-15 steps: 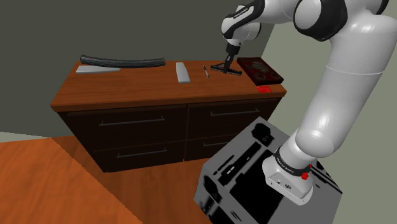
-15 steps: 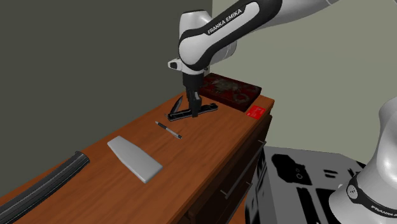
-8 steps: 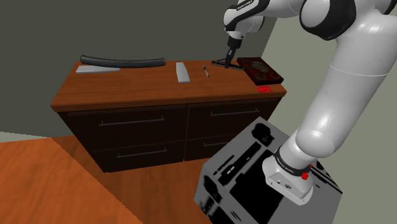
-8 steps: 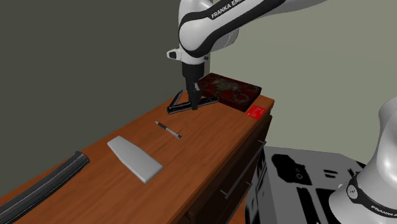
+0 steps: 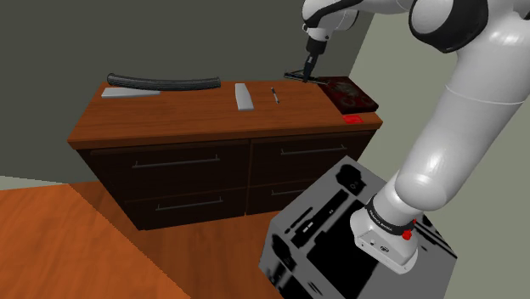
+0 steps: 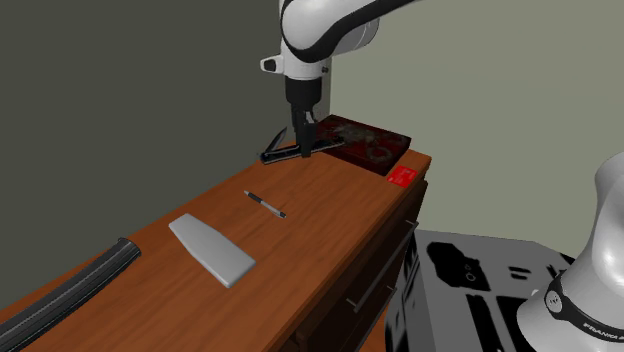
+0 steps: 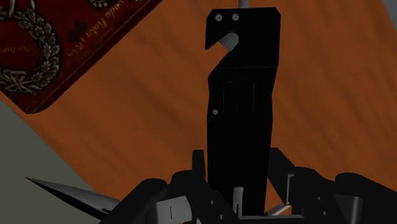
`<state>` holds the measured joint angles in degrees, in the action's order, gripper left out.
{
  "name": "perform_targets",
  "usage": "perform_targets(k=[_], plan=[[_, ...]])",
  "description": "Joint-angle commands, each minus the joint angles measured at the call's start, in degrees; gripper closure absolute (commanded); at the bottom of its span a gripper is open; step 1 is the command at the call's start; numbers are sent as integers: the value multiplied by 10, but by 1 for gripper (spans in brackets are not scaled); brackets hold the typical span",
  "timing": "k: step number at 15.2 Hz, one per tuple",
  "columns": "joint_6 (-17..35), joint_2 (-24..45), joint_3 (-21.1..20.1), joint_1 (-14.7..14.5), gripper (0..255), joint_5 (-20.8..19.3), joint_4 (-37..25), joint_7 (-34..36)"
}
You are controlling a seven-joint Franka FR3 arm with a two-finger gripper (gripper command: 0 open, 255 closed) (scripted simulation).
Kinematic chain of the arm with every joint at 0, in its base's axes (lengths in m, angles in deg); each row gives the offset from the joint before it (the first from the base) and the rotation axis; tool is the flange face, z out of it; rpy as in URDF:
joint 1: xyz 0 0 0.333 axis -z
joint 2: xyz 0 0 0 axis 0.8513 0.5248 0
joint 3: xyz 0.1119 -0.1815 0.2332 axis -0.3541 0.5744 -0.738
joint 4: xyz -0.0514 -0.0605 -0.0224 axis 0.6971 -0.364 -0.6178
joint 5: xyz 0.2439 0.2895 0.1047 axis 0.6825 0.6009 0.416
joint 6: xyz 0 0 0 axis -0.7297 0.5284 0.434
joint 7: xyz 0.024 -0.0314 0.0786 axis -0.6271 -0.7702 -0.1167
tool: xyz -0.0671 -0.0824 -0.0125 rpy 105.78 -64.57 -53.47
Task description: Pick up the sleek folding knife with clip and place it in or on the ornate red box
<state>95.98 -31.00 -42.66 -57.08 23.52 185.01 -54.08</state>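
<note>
- One gripper (image 5: 307,68), all black, hangs over the far end of the counter (image 5: 195,119), its fingers (image 7: 305,191) clenched on the one folding knife (image 6: 295,152).
- The knife is black. In the wrist view its handle (image 7: 245,108) runs straight out from between the fingers and has a hooked notch at its far end.
- A silver blade tip (image 7: 70,191) points out sideways near the fingers, so the blade seems to be part-way unfolded, though the hinge is hidden behind the fingers.
- In the shoulder view the knife is in the air, clear of the counter top, just beside the near edge of the box and not over it.
- One ornate red box (image 6: 362,141) lies flat at the end of the counter, its lid (image 7: 51,44) dark red with a pale wreath pattern and lettering.
- One small bright red tag (image 6: 401,178) lies near the box, at the corner of the counter.
- One thin pen-like stick (image 6: 266,204) lies near the middle of the counter, apart from everything else.
- One flat grey slab (image 6: 211,249) lies just beyond the stick, away from the box.
- One long curved black bar (image 5: 166,81) lies at the counter's other end, with a flat grey piece (image 5: 126,93) under one end of it.
- Four drawer fronts (image 5: 174,161) show below the counter top, two over two.
- One dark stand (image 5: 340,246) carries the arm's base.
</note>
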Motion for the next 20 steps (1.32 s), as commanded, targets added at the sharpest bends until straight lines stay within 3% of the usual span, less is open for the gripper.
perform_targets(k=[1, 7, 20], plan=[[-13, -4, 0, -1, 255, -3, -10, 3], [-49, -15, 2, -1, 255, -9, -35, 9], [-56, -55, 74, 87, 255, -24, 6, -148]])
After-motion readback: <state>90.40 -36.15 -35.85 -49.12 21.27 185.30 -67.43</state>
